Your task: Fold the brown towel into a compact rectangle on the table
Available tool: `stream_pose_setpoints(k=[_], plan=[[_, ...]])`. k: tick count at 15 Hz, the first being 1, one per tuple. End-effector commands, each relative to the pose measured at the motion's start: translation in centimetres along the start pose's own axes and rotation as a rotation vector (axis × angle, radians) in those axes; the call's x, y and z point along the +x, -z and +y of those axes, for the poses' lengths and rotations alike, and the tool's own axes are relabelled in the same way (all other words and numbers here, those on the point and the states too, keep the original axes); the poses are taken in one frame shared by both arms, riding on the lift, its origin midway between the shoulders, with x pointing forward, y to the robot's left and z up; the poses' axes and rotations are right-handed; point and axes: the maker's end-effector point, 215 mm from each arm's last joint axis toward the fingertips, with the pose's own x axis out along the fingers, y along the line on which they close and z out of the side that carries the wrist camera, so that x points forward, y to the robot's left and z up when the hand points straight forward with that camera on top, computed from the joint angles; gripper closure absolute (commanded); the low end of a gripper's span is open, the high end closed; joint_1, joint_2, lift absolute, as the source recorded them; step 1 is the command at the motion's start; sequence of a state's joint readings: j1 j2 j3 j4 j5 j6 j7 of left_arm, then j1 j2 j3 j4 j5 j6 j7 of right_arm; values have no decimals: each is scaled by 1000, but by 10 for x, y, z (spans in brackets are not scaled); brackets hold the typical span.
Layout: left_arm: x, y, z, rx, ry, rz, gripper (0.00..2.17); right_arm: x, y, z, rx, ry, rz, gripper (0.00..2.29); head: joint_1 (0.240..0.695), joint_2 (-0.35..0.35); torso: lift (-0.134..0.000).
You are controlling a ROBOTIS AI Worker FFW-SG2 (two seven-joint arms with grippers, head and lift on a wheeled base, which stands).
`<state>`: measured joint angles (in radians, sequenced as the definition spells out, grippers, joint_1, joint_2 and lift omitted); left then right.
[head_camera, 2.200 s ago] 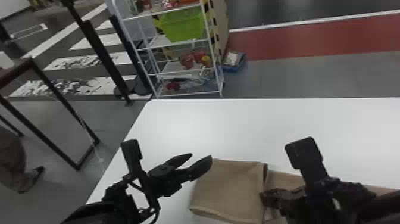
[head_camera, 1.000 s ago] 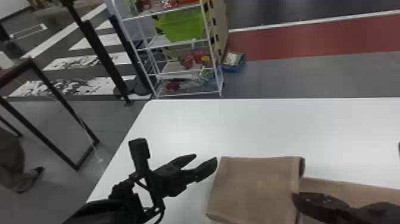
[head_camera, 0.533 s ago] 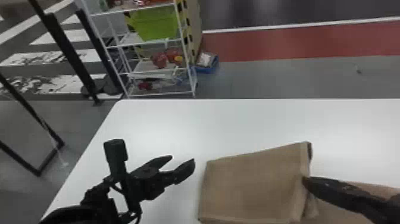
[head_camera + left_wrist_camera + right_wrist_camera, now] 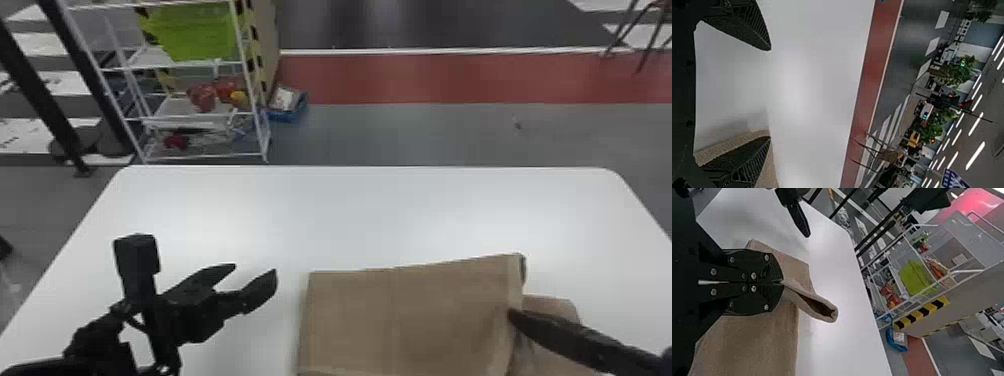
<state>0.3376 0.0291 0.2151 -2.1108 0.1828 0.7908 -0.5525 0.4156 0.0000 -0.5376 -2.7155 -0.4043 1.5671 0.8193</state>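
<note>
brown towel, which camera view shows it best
The head view, showing the brown towel as a broad folded panel plus the part beyond. The right wrist view shows its fold pinched by the right end effector; the left wrist view catches a small part.

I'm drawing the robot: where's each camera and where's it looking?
Head view: on the head, facing forward and down at white table and brown towel; left claw and right finger show.
Left wrist view: on that wrist, facing across the table; two fingers show.
Right wrist view: on that wrist, facing past the towel; right claw shows.
Head and right wrist share a green bin.
</note>
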Motion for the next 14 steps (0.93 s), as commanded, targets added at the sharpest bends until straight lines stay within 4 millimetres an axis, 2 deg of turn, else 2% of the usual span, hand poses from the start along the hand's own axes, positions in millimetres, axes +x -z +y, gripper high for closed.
stream_pose_setpoints(k=[1, 3, 6, 10, 14], plan=[[0, -1, -2, 1, 2, -2, 83, -10, 6, -19, 49, 24, -2, 1328, 695, 29, -122], [0, -1, -2, 3, 3, -1, 83, -18, 6, -28, 68, 36, -13, 1328, 695, 9, -122], [1, 1, -2, 8, -2, 6, 83, -33, -10, -24, 64, 9, -64, 1328, 695, -26, -122], [2, 2, -10, 16, 5, 9, 83, -37, -2, -48, 123, 39, -63, 1328, 695, -54, -122], [4, 12, -14, 30, -4, 33, 83, -47, -5, -68, 152, 71, -87, 1328, 695, -96, -122]])
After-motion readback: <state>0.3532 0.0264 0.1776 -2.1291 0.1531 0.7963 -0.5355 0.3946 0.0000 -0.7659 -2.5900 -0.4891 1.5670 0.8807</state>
